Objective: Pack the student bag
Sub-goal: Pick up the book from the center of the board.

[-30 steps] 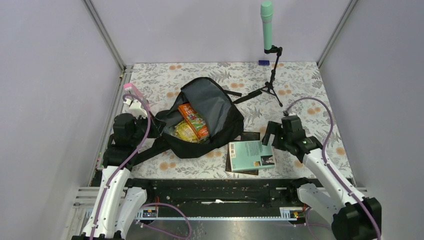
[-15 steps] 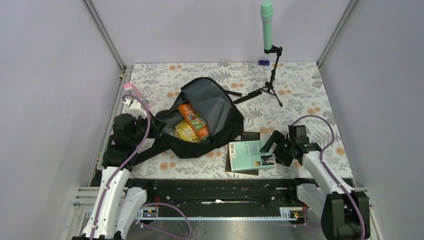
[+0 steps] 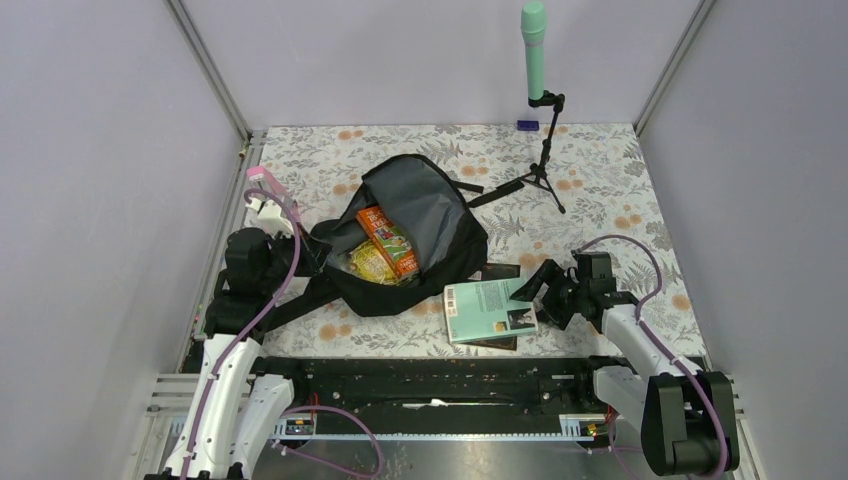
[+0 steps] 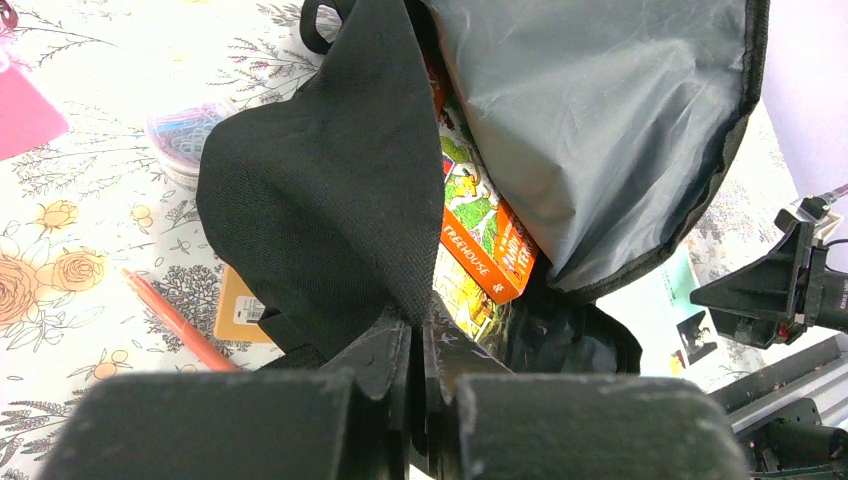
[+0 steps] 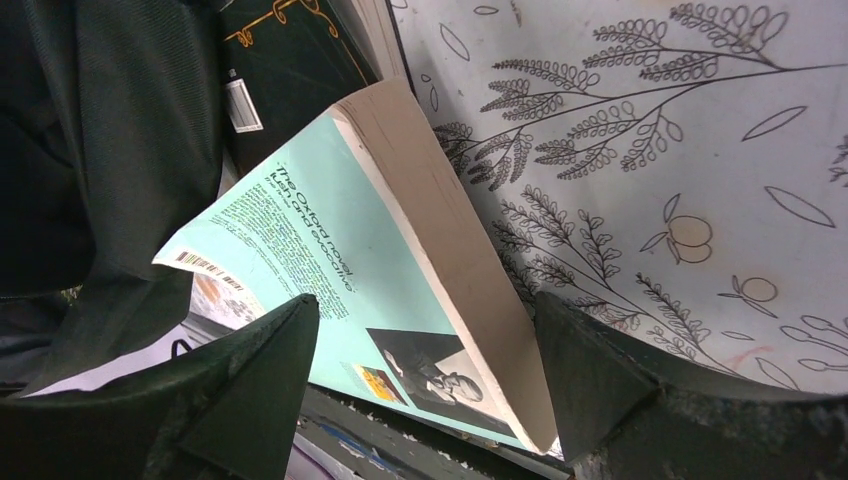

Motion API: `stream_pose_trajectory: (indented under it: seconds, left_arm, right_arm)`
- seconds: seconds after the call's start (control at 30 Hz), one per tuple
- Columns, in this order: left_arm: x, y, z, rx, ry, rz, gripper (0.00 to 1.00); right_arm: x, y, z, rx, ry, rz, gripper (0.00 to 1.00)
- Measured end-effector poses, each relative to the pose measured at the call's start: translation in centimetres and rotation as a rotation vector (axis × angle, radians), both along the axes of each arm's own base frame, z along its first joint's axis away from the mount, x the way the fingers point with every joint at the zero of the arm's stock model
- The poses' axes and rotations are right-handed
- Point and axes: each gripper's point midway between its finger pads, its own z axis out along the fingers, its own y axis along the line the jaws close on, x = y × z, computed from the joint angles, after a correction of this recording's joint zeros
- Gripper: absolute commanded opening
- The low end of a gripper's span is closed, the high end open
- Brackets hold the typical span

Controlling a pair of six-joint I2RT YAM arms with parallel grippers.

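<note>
Since a second ago the right arm has swung down and inward, and the teal book [image 3: 488,308] has slid a little left toward the bag. At the left, the left gripper [image 4: 418,340] is pinched shut on a black flap of the student bag [image 3: 440,225]. The bag lies open on the floral table [image 3: 600,180], left of centre, with an orange box [image 3: 388,240] inside. Just right of the bag, the teal book rests on a dark book [image 3: 500,272]. The right gripper [image 5: 425,302] stands with jaws apart, astride the teal book's right corner.
</note>
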Motion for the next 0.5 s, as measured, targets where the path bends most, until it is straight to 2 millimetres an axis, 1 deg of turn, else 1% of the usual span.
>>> stream_pose_trajectory:
  seconds: [0.13, 0.23, 0.3, 0.37, 0.43, 0.5]
  left_arm:
    - [0.0, 0.0, 0.0, 0.000, 0.000, 0.000, 0.00]
    - [0.0, 0.0, 0.0, 0.000, 0.000, 0.000, 0.00]
    - [0.0, 0.0, 0.0, 0.000, 0.000, 0.000, 0.00]
    - [0.0, 0.0, 0.0, 0.000, 0.000, 0.000, 0.00]
    - [0.0, 0.0, 0.0, 0.000, 0.000, 0.000, 0.00]
    - [0.0, 0.0, 0.0, 0.000, 0.000, 0.000, 0.00]
  right_arm:
    - [-0.1, 0.4, -0.1, 0.024, 0.000, 0.009, 0.89]
    - [0.0, 0.7, 0.0, 0.046, -0.004, 0.020, 0.86]
    - [0.1, 1.0, 0.0, 0.065, -0.012, 0.025, 0.80]
    - [0.1, 1.2, 0.0, 0.080, -0.018, 0.030, 0.70]
    - [-0.1, 1.3, -0.3, 0.085, -0.011, 0.031, 0.60]
    - [-0.4, 1.3, -0.6, 0.087, 0.004, 0.032, 0.45]
